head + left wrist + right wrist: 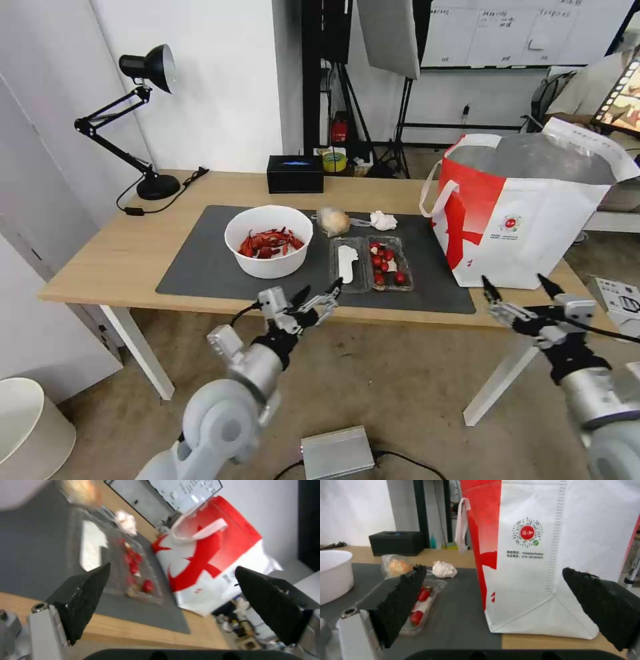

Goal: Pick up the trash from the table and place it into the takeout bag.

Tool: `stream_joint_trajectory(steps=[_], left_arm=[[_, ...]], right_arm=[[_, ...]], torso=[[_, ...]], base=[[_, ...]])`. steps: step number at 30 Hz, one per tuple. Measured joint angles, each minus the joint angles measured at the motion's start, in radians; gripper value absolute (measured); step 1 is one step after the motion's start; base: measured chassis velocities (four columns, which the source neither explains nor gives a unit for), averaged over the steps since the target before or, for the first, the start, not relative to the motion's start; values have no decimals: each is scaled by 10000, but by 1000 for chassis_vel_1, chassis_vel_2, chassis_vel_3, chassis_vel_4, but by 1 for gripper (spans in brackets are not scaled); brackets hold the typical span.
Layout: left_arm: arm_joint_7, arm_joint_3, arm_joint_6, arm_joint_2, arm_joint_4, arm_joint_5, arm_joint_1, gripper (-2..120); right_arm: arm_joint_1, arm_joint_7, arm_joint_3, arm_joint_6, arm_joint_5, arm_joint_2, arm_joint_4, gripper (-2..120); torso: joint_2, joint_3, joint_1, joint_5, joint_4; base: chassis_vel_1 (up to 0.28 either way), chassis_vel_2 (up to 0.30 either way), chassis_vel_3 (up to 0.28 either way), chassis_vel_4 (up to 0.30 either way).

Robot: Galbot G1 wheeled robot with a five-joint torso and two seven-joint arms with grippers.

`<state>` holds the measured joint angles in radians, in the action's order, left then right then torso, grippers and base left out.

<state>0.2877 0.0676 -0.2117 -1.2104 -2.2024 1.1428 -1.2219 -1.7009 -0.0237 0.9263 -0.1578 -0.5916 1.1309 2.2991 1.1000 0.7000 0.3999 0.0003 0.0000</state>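
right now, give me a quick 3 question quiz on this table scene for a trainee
1. True or false: the left gripper is shut on the crumpled tissue.
2. Which stands nearest the takeout bag? A) white bowl B) clamshell box C) desk lamp
3. Fill in: both grippers hang open at the table's near ____, holding nothing.

Key:
1. False; it is open, short of the box, and the tissue lies on the mat.
2. B
3. Edge; the right gripper faces the bag.

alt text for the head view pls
Two open grippers, left and right, hover at the near edge of a table. On its grey mat lie a bowl of crayfish shells, a clamshell box, a plastic wad and a tissue, beside a takeout bag.
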Motion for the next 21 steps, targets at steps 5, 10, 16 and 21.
stream_joint_trajectory(steps=[5,10,16,21], left_arm=[[610,-499,-177,-493,-154,649,336,100],[982,-1092,-268,-858,331,642,759,100],[143,-1565,-249,-315,2219,473,2041,100],[-240,-1809,-206,60,2861,760,2810,100]], right_arm=[[34,16,-135,0,43,156,1,100],[61,19,-179,2,69,215,-4,100],[84,10,-193,29,70,261,-8,100],[63,-8,-198,49,75,310,-7,100]], torso=[[0,0,0,-1,0],[-1,0,0,-1,0],[-1,1,1,-2,0],[-1,0,1,-3,0]], base=[[0,0,0,0],[0,0,0,0],[0,0,0,0],[0,0,0,0]])
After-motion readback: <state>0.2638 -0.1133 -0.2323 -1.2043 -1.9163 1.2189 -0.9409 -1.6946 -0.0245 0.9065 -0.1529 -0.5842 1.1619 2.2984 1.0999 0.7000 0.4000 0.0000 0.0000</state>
